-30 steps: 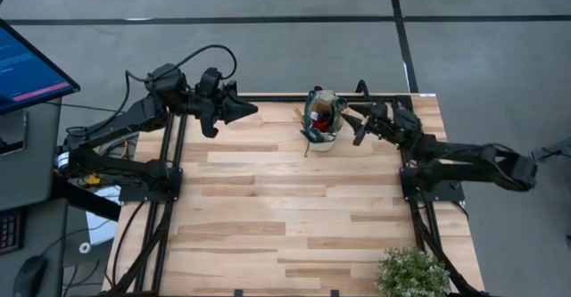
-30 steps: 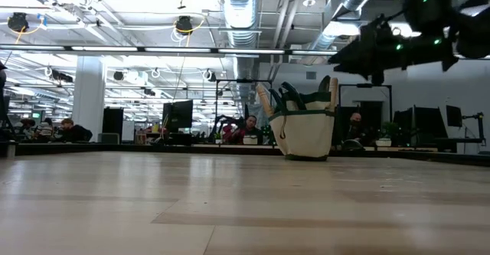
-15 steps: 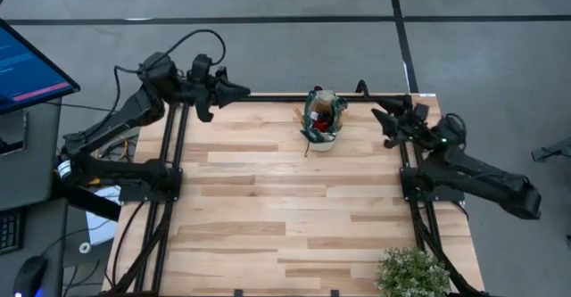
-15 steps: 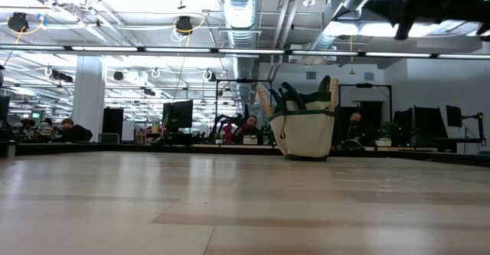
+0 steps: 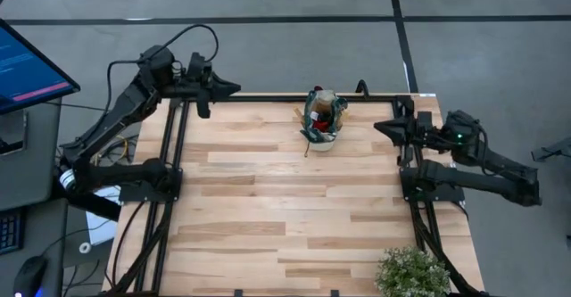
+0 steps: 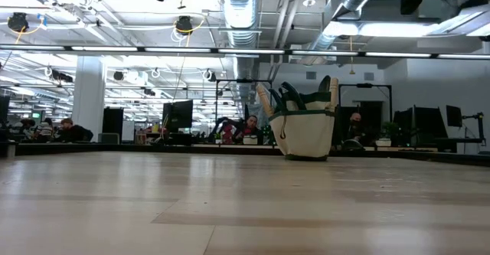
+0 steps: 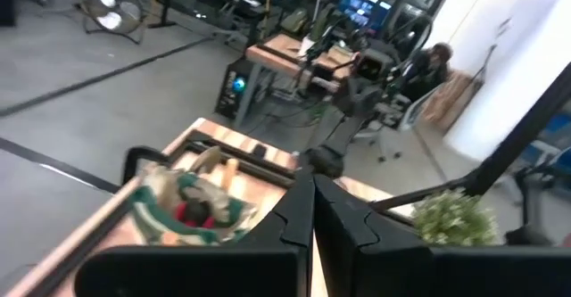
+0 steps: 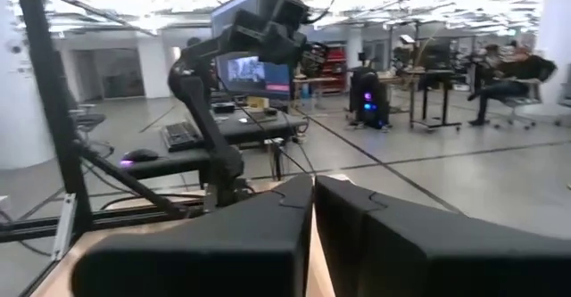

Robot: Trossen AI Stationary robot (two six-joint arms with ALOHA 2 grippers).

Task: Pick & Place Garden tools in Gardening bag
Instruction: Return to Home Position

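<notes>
**Gardening bag** (image 5: 322, 121). Stands upright at the far middle of the tabletop (image 5: 268, 199).
- Contents: garden tools, packed in.
- Light wooden handles (image 6: 263, 100) stick up past its rim, and a red glove (image 7: 186, 213) shows inside.
- No tool lies loose on the boards around the bag.

**Left claw** (image 5: 234, 87). Empty, fingers pressed together.
- Position: raised, well to the bag's left, past the tabletop's far-left corner.
- Change: a second ago it sat closer to the bag. It has since drawn back.

**Right claw** (image 5: 378, 127). Empty, fingers pressed together.
- Position: to the bag's right and clear of it, by the tabletop's right edge.
- Change: a second ago it was just beside the bag. The arm has folded away since.

**Potted plant** (image 5: 411, 273). At the near-right corner, well apart from the bag. Not part of the job.

**Status (judged).** Packing looks complete, with every visible tool in the bag. Both arms are withdrawing to rest, the bag stands undisturbed, and nothing remains to fetch.
</notes>
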